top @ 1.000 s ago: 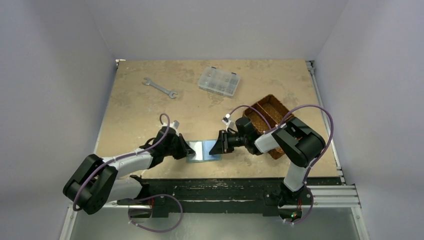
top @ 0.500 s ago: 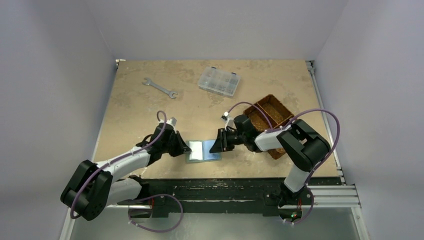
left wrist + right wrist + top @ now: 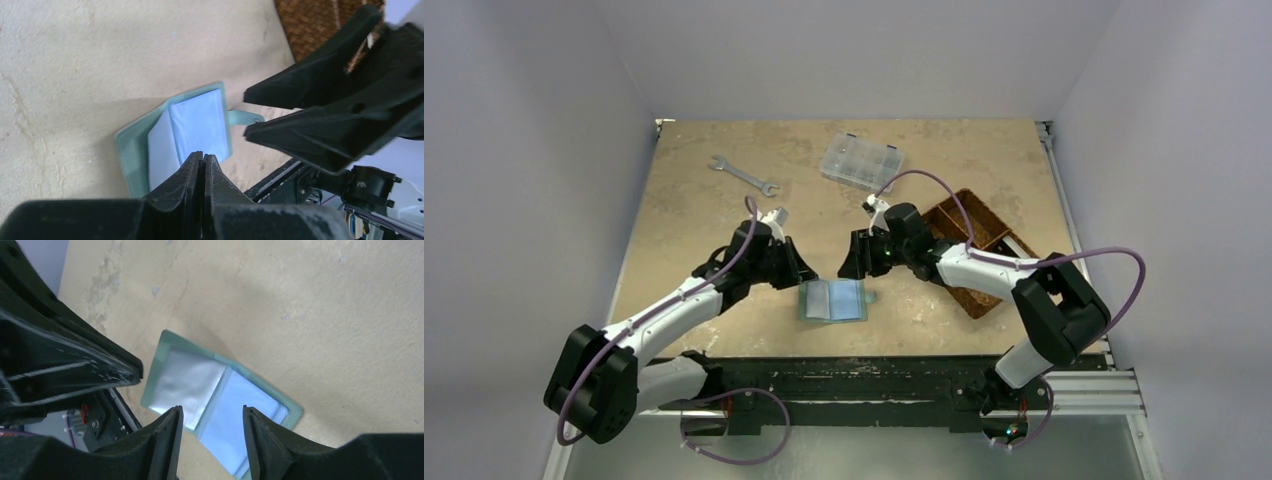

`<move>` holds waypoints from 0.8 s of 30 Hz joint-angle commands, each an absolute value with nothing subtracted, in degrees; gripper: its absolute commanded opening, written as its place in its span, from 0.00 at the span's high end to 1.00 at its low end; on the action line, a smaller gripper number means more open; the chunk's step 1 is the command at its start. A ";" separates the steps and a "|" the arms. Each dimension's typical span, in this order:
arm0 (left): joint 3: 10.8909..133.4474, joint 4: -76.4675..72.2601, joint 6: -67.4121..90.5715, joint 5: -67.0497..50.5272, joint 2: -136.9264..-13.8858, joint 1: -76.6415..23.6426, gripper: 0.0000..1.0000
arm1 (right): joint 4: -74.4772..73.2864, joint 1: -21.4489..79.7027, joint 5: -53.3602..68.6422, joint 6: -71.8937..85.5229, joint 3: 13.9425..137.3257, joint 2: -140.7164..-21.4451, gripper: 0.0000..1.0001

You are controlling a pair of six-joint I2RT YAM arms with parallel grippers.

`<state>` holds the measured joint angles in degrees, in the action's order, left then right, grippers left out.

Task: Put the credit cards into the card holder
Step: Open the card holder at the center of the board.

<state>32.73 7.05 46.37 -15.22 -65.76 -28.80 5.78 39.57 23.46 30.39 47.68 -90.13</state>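
Card holder (image 3: 834, 300) lies open, pockets up, its left pocket leaf tilted off the cover, at the near middle of the table (image 3: 684, 210). Its snap tab sticks out toward the right arm's side. It sits between the two arms, so either one can get at the pockets.

Left gripper (image 3: 796, 268): fingers pressed together, nothing in them. It hangs just above the holder's left edge and I see no contact. My guess is that a closed tip is meant as a pusher or hold-down, not a grasper.

Right gripper (image 3: 856, 262): jaws apart, nothing between them, raised over the holder's far right corner and tilted down at it.

Credit cards: a white card-like piece shows in the basket's right part. One pocket shows a whitish panel (image 3: 187, 382), the other is plain pale blue (could be a card already seated, could be glare on the plastic; I can't tell).

Basket (image 3: 969, 235), compartment box (image 3: 861, 162) and wrench (image 3: 742, 174) all sit well away.
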 commanded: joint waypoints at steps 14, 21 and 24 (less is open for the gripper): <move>34.28 -1.05 46.35 -25.99 -64.96 -29.02 0.82 | 0.65 42.98 22.71 27.89 47.97 -90.14 0.52; 26.81 -5.35 47.65 -17.22 -70.10 -30.77 1.00 | 17.57 42.18 32.37 33.08 43.02 -96.22 0.77; 20.42 -6.40 49.49 -11.43 -71.20 -28.80 1.00 | 24.42 39.94 33.63 35.03 38.66 -100.43 0.79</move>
<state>26.39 -2.92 47.24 -19.57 -70.22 -30.76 13.41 42.50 29.85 31.90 43.16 -96.62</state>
